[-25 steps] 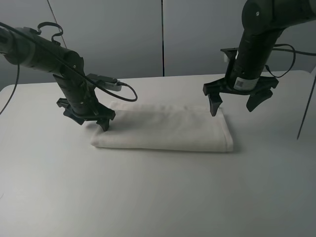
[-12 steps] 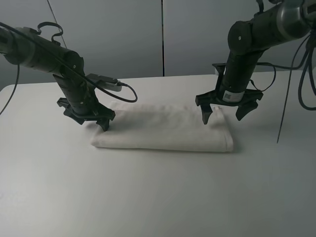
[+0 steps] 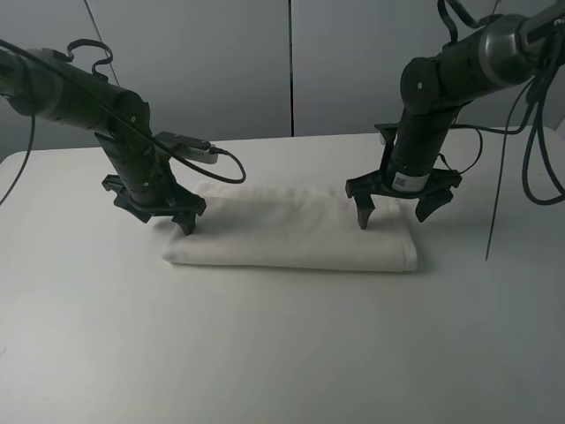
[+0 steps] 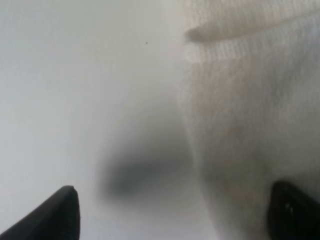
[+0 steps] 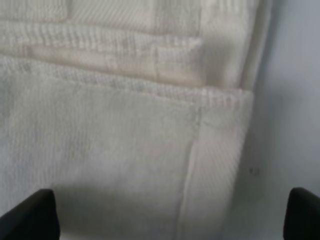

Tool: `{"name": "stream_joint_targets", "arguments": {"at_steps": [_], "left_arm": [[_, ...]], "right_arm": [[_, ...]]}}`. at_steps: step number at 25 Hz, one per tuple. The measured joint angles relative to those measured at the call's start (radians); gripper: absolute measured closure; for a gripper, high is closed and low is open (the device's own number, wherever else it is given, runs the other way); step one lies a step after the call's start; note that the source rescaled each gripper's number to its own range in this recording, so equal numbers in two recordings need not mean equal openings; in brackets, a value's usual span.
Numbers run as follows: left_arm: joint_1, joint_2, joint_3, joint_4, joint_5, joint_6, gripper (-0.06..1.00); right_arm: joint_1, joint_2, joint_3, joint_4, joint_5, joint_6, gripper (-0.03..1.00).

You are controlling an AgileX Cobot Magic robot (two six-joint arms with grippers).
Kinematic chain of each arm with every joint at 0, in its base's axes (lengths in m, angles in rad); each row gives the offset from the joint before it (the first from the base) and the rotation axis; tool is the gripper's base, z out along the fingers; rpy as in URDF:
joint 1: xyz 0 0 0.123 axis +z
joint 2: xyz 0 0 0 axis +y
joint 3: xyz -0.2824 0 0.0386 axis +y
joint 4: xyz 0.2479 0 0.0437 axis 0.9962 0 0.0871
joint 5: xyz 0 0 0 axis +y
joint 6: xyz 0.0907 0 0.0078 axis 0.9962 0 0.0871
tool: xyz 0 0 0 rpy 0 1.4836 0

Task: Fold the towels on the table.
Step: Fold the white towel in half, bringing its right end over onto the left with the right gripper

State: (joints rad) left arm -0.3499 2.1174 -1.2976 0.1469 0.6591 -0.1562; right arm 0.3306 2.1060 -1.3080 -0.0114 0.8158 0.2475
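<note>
Since a second ago the right arm has dropped and moved inward over the towel's right end, while the left arm has stayed put. The white table (image 3: 282, 353) carries the towel (image 3: 291, 234) at its middle, already doubled into a long, thick band. The left tool (image 3: 159, 214) sits low with its jaws spread, one finger over bare table and the other over the cloth's left edge. The right tool (image 3: 392, 216) hangs just above the opposite end, likewise wide open and holding nothing, with the stacked hems showing below it. The step in hand looks like lining up for another fold. Next, each tool likely needs to descend and pinch every layer at its end.
</note>
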Motion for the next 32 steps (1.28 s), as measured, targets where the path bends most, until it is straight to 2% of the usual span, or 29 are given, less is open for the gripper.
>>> {"name": "stream_joint_targets", "arguments": {"at_steps": [10, 17, 19, 20, 23, 25, 26, 32], "left_arm": [[0.0, 0.0, 0.0, 0.0, -0.002, 0.016, -0.02], [0.0, 0.0, 0.0, 0.0, -0.002, 0.021, -0.02], [0.0, 0.0, 0.0, 0.0, -0.002, 0.023, -0.02], [0.0, 0.0, 0.0, 0.0, -0.002, 0.023, -0.02], [0.0, 0.0, 0.0, -0.006, -0.002, 0.023, -0.02], [0.0, 0.0, 0.0, -0.012, -0.003, 0.025, -0.02], [0.0, 0.0, 0.0, -0.012, -0.003, 0.025, -0.02], [0.0, 0.0, 0.0, -0.012, -0.003, 0.025, -0.02]], "right_arm": [[0.0, 0.04, -0.002, 0.004, -0.004, -0.002, 0.01], [0.0, 0.042, -0.002, 0.022, -0.008, -0.002, 0.12], [0.0, 0.046, -0.003, 0.026, -0.012, -0.005, 0.19], [0.0, 0.049, -0.005, 0.032, -0.014, -0.007, 0.28], [0.002, 0.053, -0.008, 0.075, -0.02, -0.029, 0.62], [0.006, 0.055, -0.01, 0.101, -0.024, -0.053, 0.89], [0.006, 0.055, -0.012, 0.107, -0.024, -0.061, 0.94], [0.006, 0.055, -0.012, 0.109, -0.02, -0.083, 0.93]]}}
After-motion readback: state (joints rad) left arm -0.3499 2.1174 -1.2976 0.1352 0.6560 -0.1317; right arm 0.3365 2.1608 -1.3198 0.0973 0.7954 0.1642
